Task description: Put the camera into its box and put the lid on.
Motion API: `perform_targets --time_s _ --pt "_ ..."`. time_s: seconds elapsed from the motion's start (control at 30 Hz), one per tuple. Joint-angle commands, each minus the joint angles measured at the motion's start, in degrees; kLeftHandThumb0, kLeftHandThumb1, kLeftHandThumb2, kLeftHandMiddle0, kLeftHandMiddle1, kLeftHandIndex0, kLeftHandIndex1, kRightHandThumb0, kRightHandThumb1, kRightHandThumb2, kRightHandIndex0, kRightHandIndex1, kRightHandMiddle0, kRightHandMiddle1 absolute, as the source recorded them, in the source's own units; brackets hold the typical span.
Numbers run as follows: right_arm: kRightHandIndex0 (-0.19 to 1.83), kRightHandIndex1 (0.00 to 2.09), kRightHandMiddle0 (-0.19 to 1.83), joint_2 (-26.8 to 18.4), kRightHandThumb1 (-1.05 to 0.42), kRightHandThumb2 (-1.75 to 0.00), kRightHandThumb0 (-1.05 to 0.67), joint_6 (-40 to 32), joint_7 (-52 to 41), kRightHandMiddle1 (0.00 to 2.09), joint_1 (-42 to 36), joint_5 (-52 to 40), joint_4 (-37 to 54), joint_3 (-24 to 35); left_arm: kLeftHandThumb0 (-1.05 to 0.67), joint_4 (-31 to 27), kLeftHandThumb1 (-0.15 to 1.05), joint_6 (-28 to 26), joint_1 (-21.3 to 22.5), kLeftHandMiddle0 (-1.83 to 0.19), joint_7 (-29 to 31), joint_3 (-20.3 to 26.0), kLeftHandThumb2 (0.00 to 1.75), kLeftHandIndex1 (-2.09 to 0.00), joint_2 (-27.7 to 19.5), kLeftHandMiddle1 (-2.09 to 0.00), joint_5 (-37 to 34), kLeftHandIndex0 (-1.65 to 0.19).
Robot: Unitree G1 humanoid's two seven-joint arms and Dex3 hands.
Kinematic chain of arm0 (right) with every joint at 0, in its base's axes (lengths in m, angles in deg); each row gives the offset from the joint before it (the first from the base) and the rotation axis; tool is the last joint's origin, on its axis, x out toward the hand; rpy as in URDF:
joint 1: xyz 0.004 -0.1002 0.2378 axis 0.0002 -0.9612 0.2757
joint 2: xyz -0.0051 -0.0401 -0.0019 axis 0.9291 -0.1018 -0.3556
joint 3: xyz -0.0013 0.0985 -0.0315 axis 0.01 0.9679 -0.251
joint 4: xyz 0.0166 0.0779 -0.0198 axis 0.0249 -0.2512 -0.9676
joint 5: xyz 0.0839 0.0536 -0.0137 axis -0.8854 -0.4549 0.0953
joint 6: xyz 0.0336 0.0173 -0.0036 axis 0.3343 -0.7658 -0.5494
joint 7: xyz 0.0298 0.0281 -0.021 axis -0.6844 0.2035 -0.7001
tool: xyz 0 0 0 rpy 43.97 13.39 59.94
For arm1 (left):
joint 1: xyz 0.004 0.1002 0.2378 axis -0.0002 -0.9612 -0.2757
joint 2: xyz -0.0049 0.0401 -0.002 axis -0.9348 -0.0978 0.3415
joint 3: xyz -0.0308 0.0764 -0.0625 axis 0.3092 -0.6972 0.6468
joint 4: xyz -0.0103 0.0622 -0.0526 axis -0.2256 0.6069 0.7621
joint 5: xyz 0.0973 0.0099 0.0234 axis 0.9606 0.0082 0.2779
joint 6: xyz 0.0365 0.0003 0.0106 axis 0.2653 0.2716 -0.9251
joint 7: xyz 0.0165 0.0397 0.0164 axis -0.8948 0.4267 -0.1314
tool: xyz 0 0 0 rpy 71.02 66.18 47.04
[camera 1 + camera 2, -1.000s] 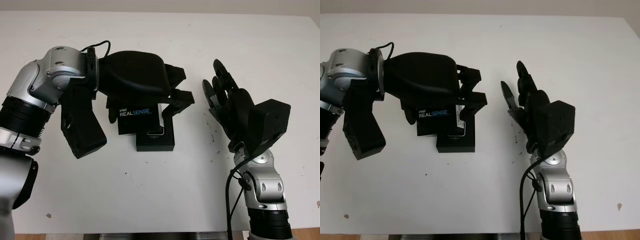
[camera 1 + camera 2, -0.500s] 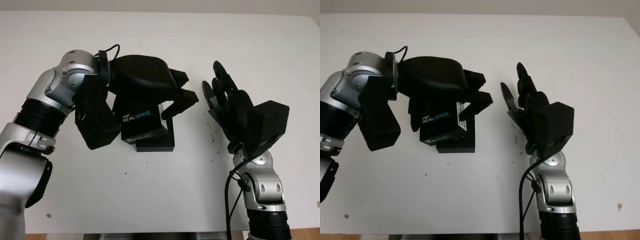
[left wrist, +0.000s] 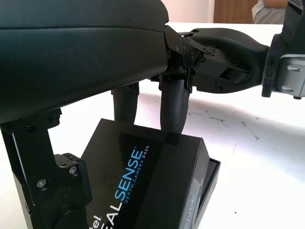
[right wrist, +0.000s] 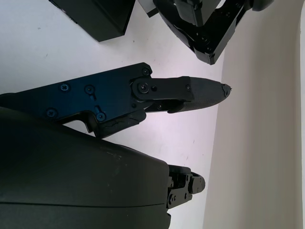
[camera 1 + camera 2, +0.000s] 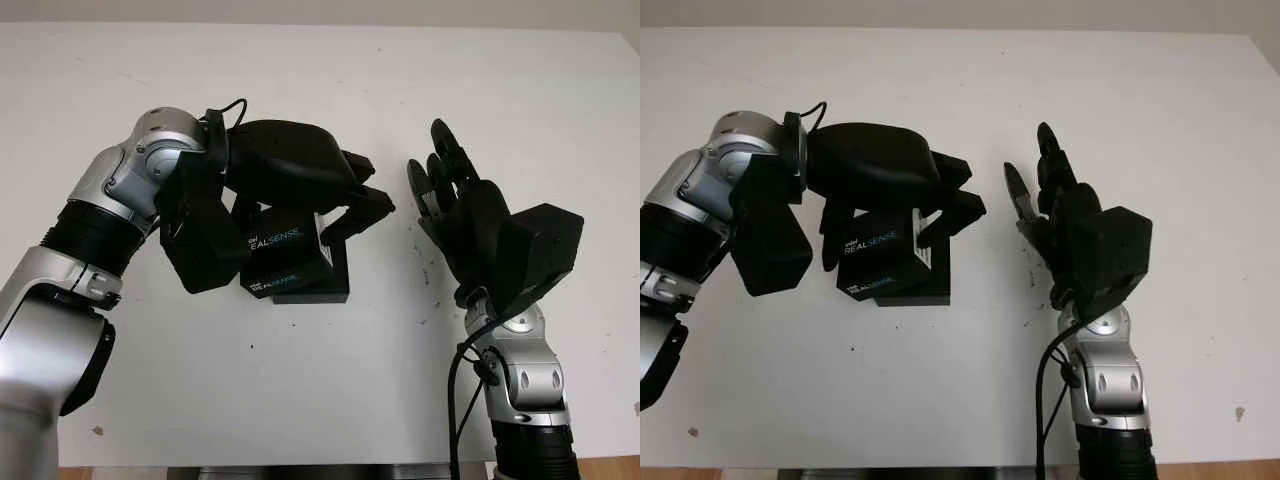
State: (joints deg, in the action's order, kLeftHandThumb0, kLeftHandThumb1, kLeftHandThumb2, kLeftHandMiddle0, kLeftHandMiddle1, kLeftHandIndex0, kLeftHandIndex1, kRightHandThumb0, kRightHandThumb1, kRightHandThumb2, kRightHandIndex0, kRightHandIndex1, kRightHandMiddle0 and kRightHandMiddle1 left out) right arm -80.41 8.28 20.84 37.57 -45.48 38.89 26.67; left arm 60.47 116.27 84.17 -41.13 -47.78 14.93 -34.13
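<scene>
The broad white tabletop [image 5: 300, 400] carried everything in view. Over its left-middle part the left hand [image 5: 300, 185], a bulky black three-fingered hand on a silver-jointed arm, was closed around the black cardboard lid printed with "REALSENSE" in white and blue [image 5: 285, 255]. Its fingers [image 3: 174, 107] came down onto the lid's far edge, and the thumb side pressed the near-left side. The lid sat tilted, its lettering slanting, partly over the shallow black open box base [image 5: 330, 285] that lay flat on the tabletop beneath it; the base's right and front edges stuck out from under the lid, so the lid was not seated square. Whether the camera lay inside the base could not be told, since the lid and hand covered it.

The right hand [image 5: 450, 195], also black, stood upright just right of the box, well clear of it, open and holding nothing, its palm turned toward the left hand.
</scene>
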Motion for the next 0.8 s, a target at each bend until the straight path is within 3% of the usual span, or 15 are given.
perform_targets --time_s 0.0,0.23,0.37,0.57,0.77 --pt "-0.04 0.05 0.04 0.4 -1.05 -0.34 -0.67 0.2 0.3 0.05 -0.8 0.1 1.0 0.0 -0.31 0.0 1.05 1.0 1.9 -0.55 -0.1 0.0 0.22 -2.09 0.6 -2.09 -1.1 -0.31" --pt "-0.04 0.05 0.05 0.8 -1.05 -0.34 -0.67 1.4 1.0 0.06 -1.0 1.0 0.4 -0.3 -0.32 0.3 1.05 3.5 3.8 -0.62 -1.7 -0.4 0.22 -2.09 1.1 -2.09 1.5 -0.35" --pt "-0.04 0.05 0.04 0.9 -1.05 -0.35 -0.67 1.7 0.9 0.05 -1.2 1.3 0.3 -0.5 -0.32 1.2 1.05 4.6 5.4 -0.59 -1.4 -1.1 0.24 -2.09 1.5 -2.09 2.0 -0.27" --pt "-0.04 0.05 0.05 0.9 -1.05 -0.35 -0.67 2.1 1.3 0.06 -1.4 2.1 0.3 -0.7 -0.33 5.1 1.05 10.8 7.1 -0.58 -6.8 -0.9 0.19 -2.09 2.2 -2.09 6.0 -0.31" --pt "-0.03 0.06 0.07 1.1 -1.05 -0.34 -0.67 2.0 1.9 0.07 -1.5 2.7 0.6 -0.8 -0.35 6.2 1.05 11.3 8.0 -0.49 -8.8 -1.8 0.21 -2.09 2.4 -2.09 8.9 -0.20"
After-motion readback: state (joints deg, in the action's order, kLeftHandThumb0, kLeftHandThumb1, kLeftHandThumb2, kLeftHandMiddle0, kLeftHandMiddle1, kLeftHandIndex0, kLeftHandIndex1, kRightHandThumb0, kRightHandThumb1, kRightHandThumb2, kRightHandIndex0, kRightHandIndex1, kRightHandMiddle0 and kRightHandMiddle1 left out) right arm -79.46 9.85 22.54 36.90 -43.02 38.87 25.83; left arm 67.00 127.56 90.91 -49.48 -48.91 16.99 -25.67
